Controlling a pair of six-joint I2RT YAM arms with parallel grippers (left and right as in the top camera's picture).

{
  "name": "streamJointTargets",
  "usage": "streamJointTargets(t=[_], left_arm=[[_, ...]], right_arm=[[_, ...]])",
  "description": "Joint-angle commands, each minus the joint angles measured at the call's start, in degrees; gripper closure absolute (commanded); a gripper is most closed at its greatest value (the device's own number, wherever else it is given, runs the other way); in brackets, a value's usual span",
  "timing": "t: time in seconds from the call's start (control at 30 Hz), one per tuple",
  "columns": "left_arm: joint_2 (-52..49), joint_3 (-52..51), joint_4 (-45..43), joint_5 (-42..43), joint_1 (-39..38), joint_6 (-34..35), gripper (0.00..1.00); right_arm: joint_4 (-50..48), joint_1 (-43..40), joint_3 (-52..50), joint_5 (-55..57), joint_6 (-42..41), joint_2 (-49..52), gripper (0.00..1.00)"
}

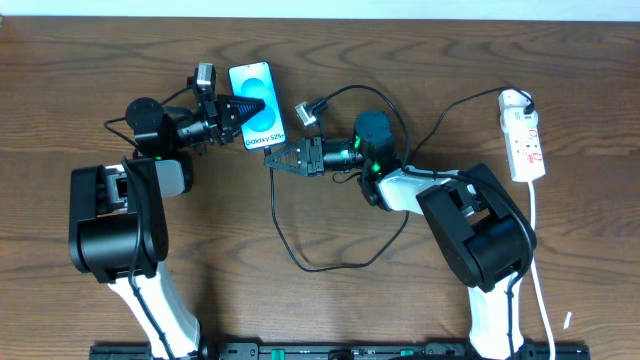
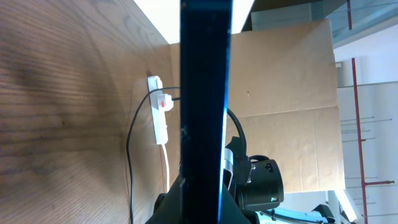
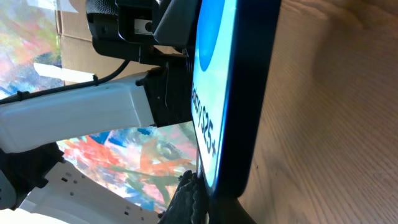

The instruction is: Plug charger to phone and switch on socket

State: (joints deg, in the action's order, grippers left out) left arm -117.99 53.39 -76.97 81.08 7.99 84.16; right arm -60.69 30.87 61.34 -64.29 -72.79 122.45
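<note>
The phone point(image 1: 265, 122) has its light blue screen facing up at the back of the table. My left gripper point(image 1: 254, 106) comes in from the left and is shut on it. In the left wrist view the phone point(image 2: 205, 93) is a dark edge-on bar between the jaws. My right gripper point(image 1: 272, 157) is shut at the phone's near end, where the thin black charger point(image 1: 300, 263) comes out of its tips. In the right wrist view the phone point(image 3: 214, 74) stands directly above the shut gripper point(image 3: 214, 202); the connector itself is hidden. The white socket point(image 1: 525, 140) lies far right.
The charger loops across the table's middle and runs up to the socket point(image 2: 159, 118); its cable point(image 2: 129, 158) also shows in the left wrist view. The socket's white lead point(image 1: 541, 260) runs toward the front right. A cardboard sheet point(image 2: 286, 106) stands beyond the table edge.
</note>
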Motion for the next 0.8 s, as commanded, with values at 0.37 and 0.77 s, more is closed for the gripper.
streamJointTargets(t=[0.37,0.77], left_arm=[[0.72,0.83,-0.72,3.98,-0.81,-0.37,0.93],[0.72,0.83,-0.72,4.13,-0.74,-0.76,0.93]], right_arm=[[-2.14,-1.77,0.48,-3.58,4.15,0.17,0.49],[-5.49,-5.33,0.37,-14.78,1.95,0.0,0.16]])
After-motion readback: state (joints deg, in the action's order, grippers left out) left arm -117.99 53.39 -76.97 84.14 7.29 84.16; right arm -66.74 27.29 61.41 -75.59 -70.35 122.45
